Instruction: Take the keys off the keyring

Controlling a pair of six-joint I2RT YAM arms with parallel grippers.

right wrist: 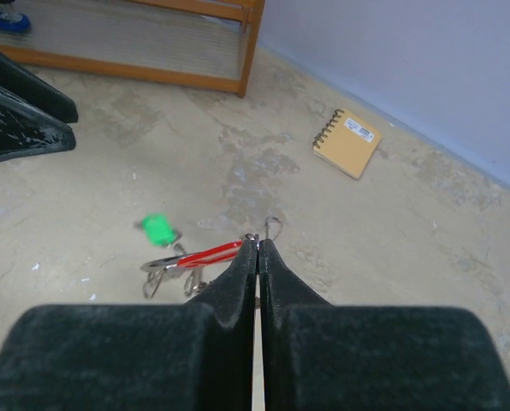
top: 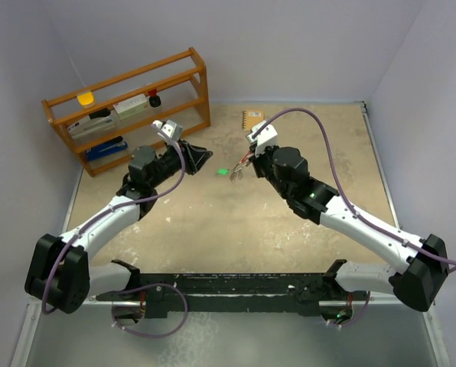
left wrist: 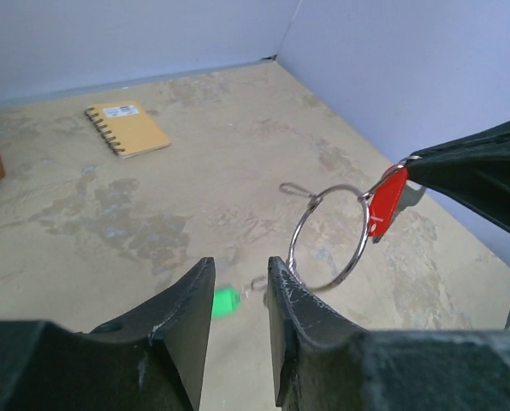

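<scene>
Keyring (left wrist: 290,244) hangs upright frm R pincer (right wrist: 257,244), pressed shut on its top by red key (left wrist: 383,204); L pincer (left wrist: 238,274), spread, sits just beside, green key (left wrist: 225,301) straight ahead btwn its fingers.

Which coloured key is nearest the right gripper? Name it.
The red-headed key, right at the right gripper's shut tips on the keyring; the green-headed key is farther off.

Green-headed key (top: 223,171) between left tool (top: 206,156) and right tool (top: 241,164)
</scene>
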